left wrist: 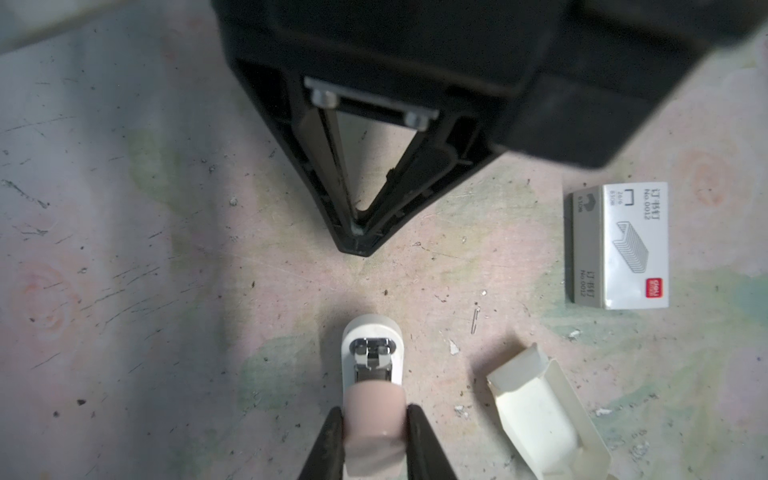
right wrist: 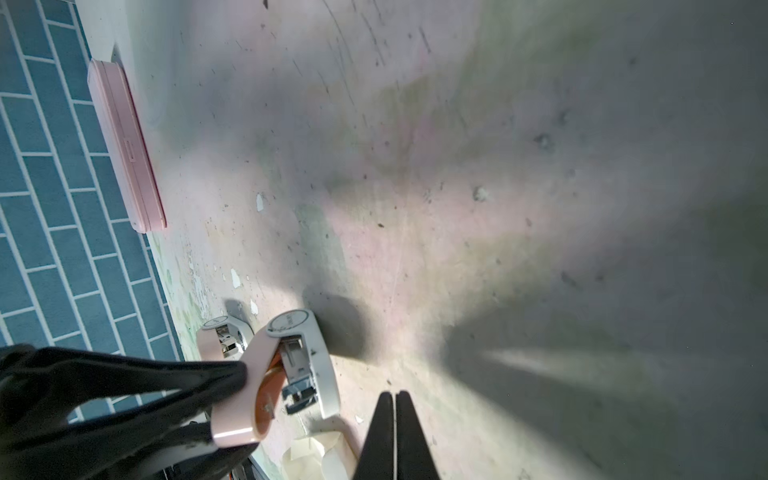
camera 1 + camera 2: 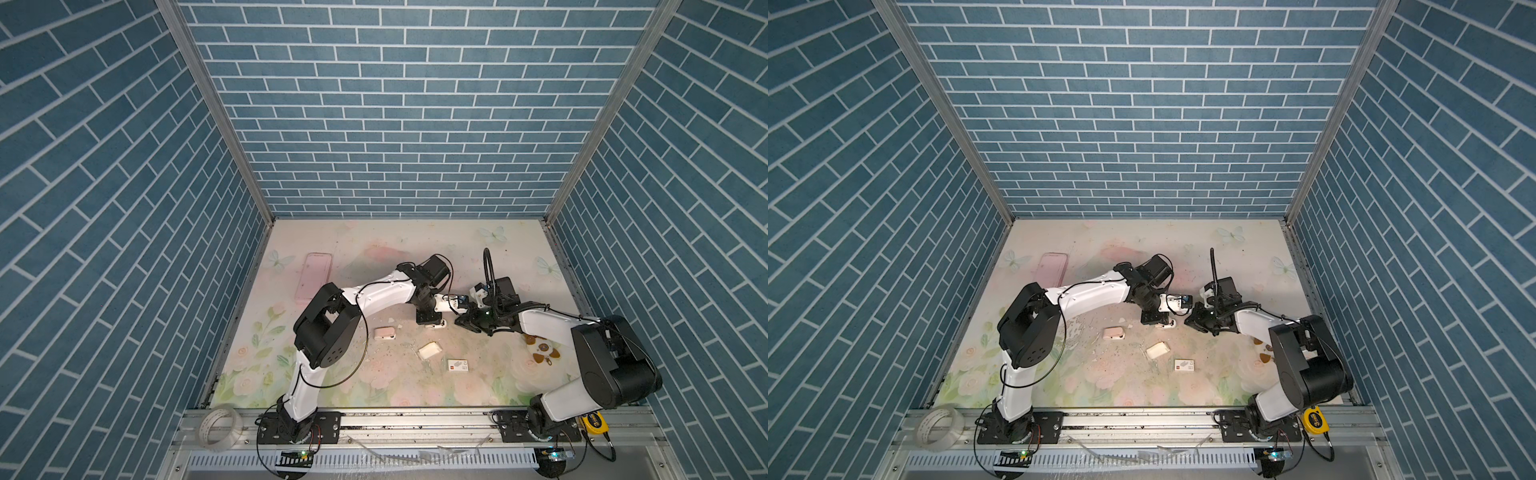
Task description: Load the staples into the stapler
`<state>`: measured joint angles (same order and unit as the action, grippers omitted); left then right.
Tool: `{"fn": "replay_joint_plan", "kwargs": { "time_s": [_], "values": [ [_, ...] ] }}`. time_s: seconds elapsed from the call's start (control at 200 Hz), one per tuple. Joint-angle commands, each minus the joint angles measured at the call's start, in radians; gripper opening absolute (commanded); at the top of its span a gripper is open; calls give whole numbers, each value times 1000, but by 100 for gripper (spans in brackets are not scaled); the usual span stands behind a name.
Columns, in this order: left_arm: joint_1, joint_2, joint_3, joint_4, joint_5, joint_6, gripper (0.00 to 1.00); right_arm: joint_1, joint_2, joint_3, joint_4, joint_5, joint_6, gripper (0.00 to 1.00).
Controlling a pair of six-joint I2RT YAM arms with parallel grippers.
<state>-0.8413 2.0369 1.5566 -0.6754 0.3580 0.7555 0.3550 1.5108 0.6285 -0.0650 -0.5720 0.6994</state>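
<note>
Mat (image 3: pixel 374 257) is scuffed and littered with white flakes. The pink case (image 3: pixel 313 276) lies flat by the left wall, well clear.

My left gripper (image 1: pixel 375 411) is clamped on the stapler (image 1: pixel 372 374), pinching its pink top arm from both sides. The stapler is hinged open: the white base is swung off and the metal magazine channel is exposed. Can't tell if it's loaded. Its long axis runs straight out from my left fingers, rounded nose toward my right gripper (image 1: pixel 357 243).

Right fingers are pressed together, tips near the nose but not touching. Can't see anything between them.

A second stapler (image 3: pixel 384 333) sits apart on the left. The sleeve (image 1: pixel 631 245) with the red mark lies flat, contents hidden. The card tray (image 1: pixel 540 419) is beside the held stapler, showing bare white card inside.

Staples: only one thin grey sliver (image 1: pixel 476 320) shows, on the mat between nose and tray.
</note>
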Motion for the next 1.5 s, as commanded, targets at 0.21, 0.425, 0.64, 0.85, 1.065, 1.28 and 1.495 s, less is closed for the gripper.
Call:
{"fn": "replay_joint_plan", "kwargs": {
  "time_s": [0.21,0.425,0.64,0.85,1.065,1.28,1.495],
  "values": [
    [-31,58,32,-88,-23,-4,11,-25,-92,-30,-83,61,-14,6],
    [-42,89,64,-111,-39,-4,11,-44,-178,-43,-168,104,-28,6],
    [-56,108,75,-122,-60,-2,11,-63,-299,-49,-293,175,-34,5],
    [-70,141,102,-140,-91,-4,11,-76,-439,-43,-414,219,-38,5],
    [-92,166,121,-160,-128,-2,10,-77,-573,-44,-519,224,-39,4],
    [-102,224,161,-218,-160,4,8,-79,-679,-55,-606,227,-38,4],
    [-107,260,179,-258,-193,8,7,-79,-773,-59,-682,238,-34,4]
  ]
}}
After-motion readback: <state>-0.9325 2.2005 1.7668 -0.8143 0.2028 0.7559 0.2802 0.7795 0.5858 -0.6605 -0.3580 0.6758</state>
